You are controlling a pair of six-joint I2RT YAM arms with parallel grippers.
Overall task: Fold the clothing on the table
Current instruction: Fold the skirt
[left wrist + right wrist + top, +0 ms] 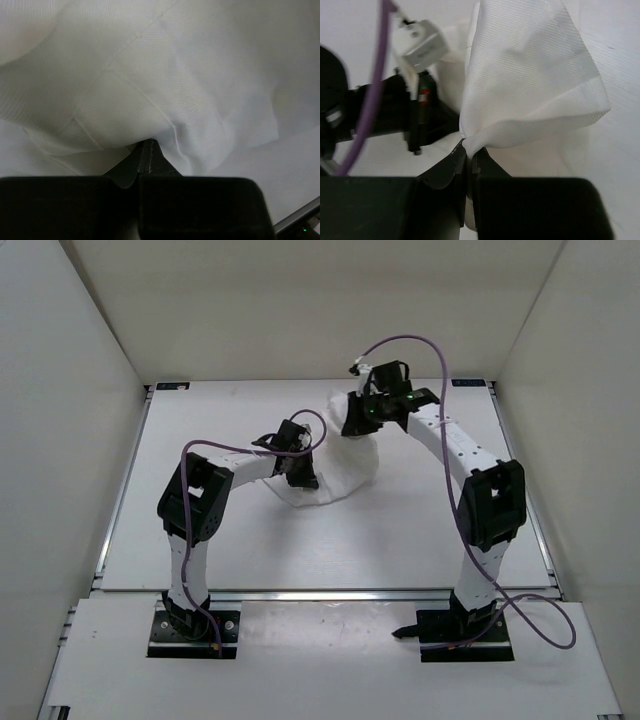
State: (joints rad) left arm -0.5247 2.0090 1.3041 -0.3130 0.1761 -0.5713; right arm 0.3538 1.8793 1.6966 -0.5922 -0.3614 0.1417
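skirt (340, 475) lies bunched near the middle of the bench (250, 550), toward its far side, and we see no finished fold in it. our left fingers (152, 161) are clenched on a pinch of its near-left edge, low to the bench. our right fingers (457, 160) are clenched on a corner of the cloth, lifted off the surface. we judge the task barely begun: both grasps are made, while the fold itself and the smoothing are left. we count one skirt, one bench, two arms and two pairs of fingers.
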